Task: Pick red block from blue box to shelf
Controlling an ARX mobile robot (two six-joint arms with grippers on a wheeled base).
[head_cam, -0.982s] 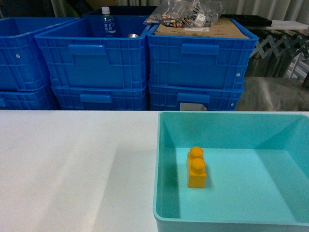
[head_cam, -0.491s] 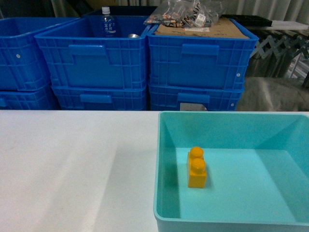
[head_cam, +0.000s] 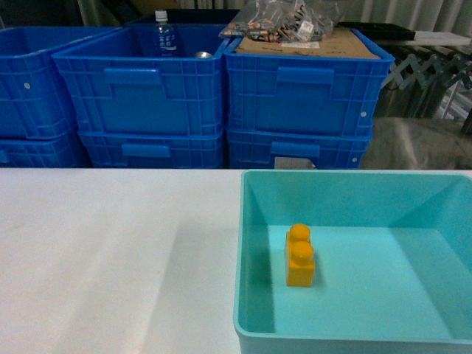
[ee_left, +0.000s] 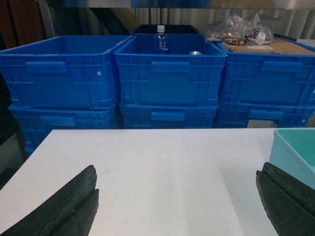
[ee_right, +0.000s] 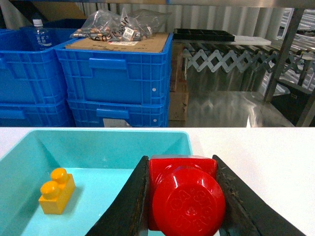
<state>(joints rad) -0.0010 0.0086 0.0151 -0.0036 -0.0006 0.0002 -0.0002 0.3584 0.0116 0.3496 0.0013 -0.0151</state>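
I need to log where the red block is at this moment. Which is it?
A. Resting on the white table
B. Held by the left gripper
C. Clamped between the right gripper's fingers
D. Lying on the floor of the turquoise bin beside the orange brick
C: in the right wrist view the red block sits clamped between the right gripper fingers, while only the orange-yellow brick lies in the blue box and the left gripper is open and holds nothing.

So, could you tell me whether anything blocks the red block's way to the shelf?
The right pincer already grips the red block above the blue box. The shelf isn't clearly in view, so the path can't be judged.
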